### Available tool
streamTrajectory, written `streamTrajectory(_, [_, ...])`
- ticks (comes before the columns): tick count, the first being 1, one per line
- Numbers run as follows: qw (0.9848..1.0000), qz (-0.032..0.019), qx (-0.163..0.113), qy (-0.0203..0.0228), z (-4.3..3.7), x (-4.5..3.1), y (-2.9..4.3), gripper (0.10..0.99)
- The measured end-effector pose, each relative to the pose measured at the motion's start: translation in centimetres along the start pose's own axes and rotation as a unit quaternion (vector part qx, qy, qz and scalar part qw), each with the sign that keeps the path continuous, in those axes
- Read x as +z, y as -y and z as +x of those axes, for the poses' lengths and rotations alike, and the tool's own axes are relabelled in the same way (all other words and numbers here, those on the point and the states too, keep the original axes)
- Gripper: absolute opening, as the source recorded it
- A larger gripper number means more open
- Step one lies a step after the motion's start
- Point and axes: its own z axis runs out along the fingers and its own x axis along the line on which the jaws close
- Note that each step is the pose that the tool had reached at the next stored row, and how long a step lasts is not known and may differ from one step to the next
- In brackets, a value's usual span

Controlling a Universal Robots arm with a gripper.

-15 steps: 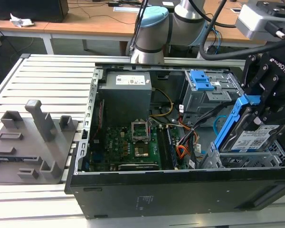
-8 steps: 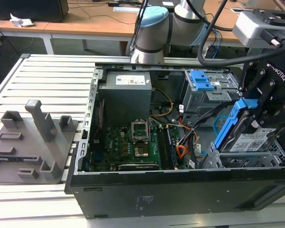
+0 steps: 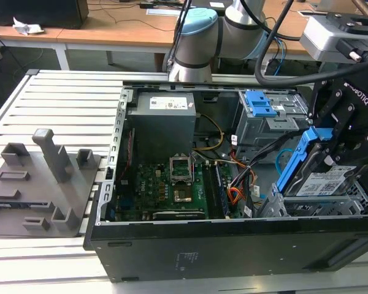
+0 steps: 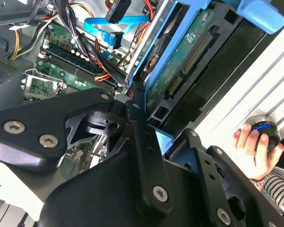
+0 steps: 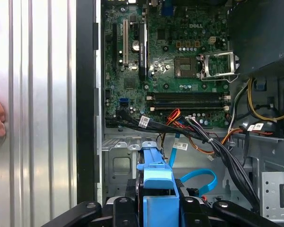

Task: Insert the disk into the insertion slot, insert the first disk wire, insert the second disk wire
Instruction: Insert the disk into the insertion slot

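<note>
The gripper (image 3: 324, 142) pinches the disk (image 3: 324, 182) by its bright blue plastic frame, jaws pressed onto the frame's edges. The silver rectangular drive hangs tilted between them. Its lower end is at the top of the insertion slot (image 3: 297, 207), a grey perforated sheet-metal box beneath the jaws, inside the black computer case (image 3: 233, 245). Beyond the jaws, the flat light-blue second disk wire (image 5: 199, 176) loops near the green motherboard (image 5: 180, 71).

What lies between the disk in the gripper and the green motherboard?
In the first wrist view, a black cable bundle crosses between the disk and motherboard.
</note>
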Motion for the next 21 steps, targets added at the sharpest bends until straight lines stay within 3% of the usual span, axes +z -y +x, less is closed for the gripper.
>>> streamTrajectory(1, [1.0,-0.0001,0.0,-0.0001,0.0,0.0,0.0,0.365])
streamTrajectory(2, [1.0,0.0,0.0,0.0,0.0,0.0,0.0,0.435])
streamTrajectory(11, [1.0,0.0,0.0,0.0,0.0,0.01,0.0,0.424])
streamTrajectory(12, [1.0,0.0,0.0,0.0,0.0,0.01,0.0,0.294])
streamTrajectory(13, [1.0,0.0,0.0,0.0,0.0,0.02,0.0,0.294])
streamTrajectory(14, [1.0,0.0,0.0,0.0,0.0,0.02,0.0,0.173])
streamTrajectory(15, [1.0,0.0,0.0,0.0,0.0,0.02,0.0,0.106])
streamTrajectory(21, [1.0,0.0,0.0,0.0,0.0,0.03,0.0,0.106])
